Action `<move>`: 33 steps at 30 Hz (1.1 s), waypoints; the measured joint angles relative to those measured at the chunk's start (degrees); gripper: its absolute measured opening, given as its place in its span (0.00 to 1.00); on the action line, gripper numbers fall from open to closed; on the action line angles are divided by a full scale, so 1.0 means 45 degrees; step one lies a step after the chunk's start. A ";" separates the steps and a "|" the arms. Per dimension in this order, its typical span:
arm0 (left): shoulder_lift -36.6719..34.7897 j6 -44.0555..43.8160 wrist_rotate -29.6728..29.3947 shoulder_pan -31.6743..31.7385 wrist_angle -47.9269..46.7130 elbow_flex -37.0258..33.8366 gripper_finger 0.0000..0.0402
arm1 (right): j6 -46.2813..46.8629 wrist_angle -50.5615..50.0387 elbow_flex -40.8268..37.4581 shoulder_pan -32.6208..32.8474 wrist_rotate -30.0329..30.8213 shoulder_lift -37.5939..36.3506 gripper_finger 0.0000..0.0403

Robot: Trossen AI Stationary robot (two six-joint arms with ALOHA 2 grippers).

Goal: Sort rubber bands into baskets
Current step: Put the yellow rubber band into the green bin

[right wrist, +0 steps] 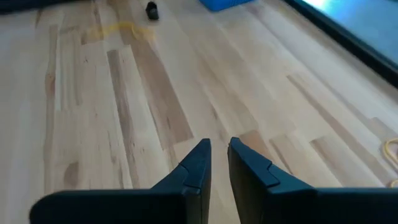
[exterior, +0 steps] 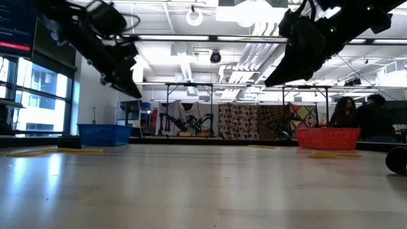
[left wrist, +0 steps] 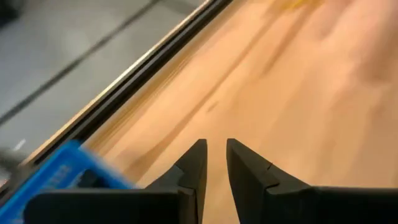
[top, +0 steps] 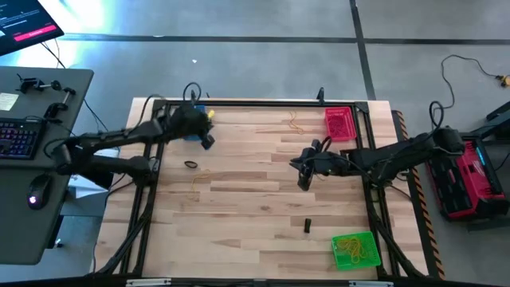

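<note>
Three baskets stand on the wooden table: blue (exterior: 103,133) at the far left, red (top: 339,123) at the far right, green (top: 355,249) at the near right with yellow rubber bands in it. Loose rubber bands lie on the wood: a yellow one (top: 296,123) beside the red basket, a black one (top: 191,165) and a yellow one (top: 199,179) left of centre. My left gripper (left wrist: 216,146) hangs in the air beside the blue basket (left wrist: 56,174). My right gripper (right wrist: 219,146) hovers right of centre. Each has its fingers drawn to a narrow slit with nothing between.
A small dark piece (top: 306,226) lies on the wood near the green basket. Black frame rails (top: 263,104) run round the table's edges. A grey desk with a keyboard (top: 20,135) stands to the left, and a red and black case (top: 470,179) lies on the floor to the right.
</note>
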 joint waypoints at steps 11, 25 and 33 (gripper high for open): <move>-0.1259 0.0117 0.0294 -0.4378 0.7525 -0.3484 0.09 | -0.0949 -0.2202 0.0003 -0.1599 -0.1246 0.0000 0.24; -0.1257 0.0138 0.0246 -0.7444 0.9740 -0.4373 0.09 | -0.2720 -0.3109 0.0577 -0.2006 -0.2539 0.0406 0.38; -0.1252 0.0138 0.0017 -0.8097 0.9750 -0.4368 0.09 | -0.2110 -0.6634 0.1294 -0.2168 -0.2772 0.2845 0.38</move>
